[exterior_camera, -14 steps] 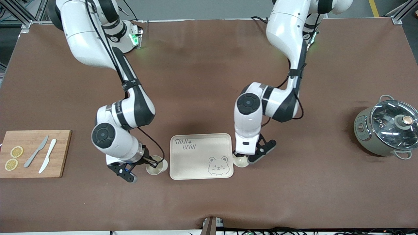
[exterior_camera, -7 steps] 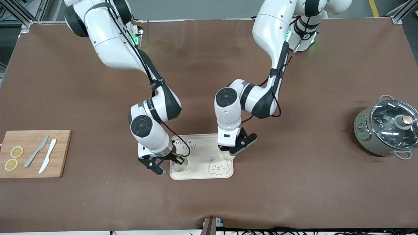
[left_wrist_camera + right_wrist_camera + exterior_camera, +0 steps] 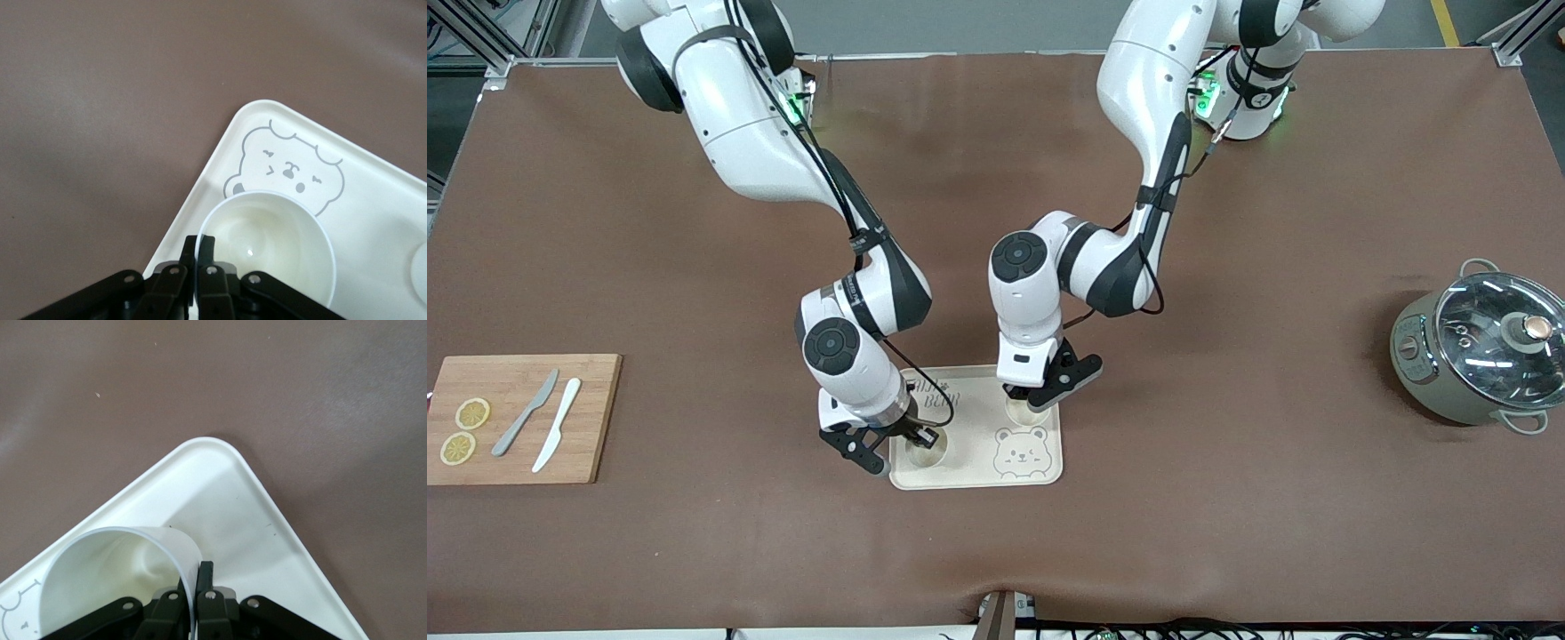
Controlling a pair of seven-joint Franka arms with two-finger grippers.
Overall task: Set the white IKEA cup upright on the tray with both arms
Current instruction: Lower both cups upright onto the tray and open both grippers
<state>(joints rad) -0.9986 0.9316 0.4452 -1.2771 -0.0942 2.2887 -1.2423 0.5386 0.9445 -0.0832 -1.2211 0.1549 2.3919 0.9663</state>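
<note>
The cream tray (image 3: 971, 418) with "TAIJI BEAR" lettering and a bear face lies on the brown table. My right gripper (image 3: 911, 438) is shut on the rim of a white cup (image 3: 927, 451), which stands mouth up over the tray's corner toward the right arm's end. In the right wrist view the gripper (image 3: 198, 579) pinches the cup wall (image 3: 113, 577) over the tray (image 3: 227, 493). My left gripper (image 3: 1024, 400) is shut on the rim of a second white cup (image 3: 1028, 412), mouth up by the bear face. In the left wrist view the gripper (image 3: 200, 250) pinches the cup (image 3: 267, 247) over the tray (image 3: 380, 200).
A wooden cutting board (image 3: 596, 418) with two knives and lemon slices lies at the right arm's end of the table. A grey pot with a glass lid (image 3: 1480, 356) stands at the left arm's end.
Both arms have carried their cups from the table beside the tray's two ends inward over the tray. Both grippers stayed shut on the cup rims.
</note>
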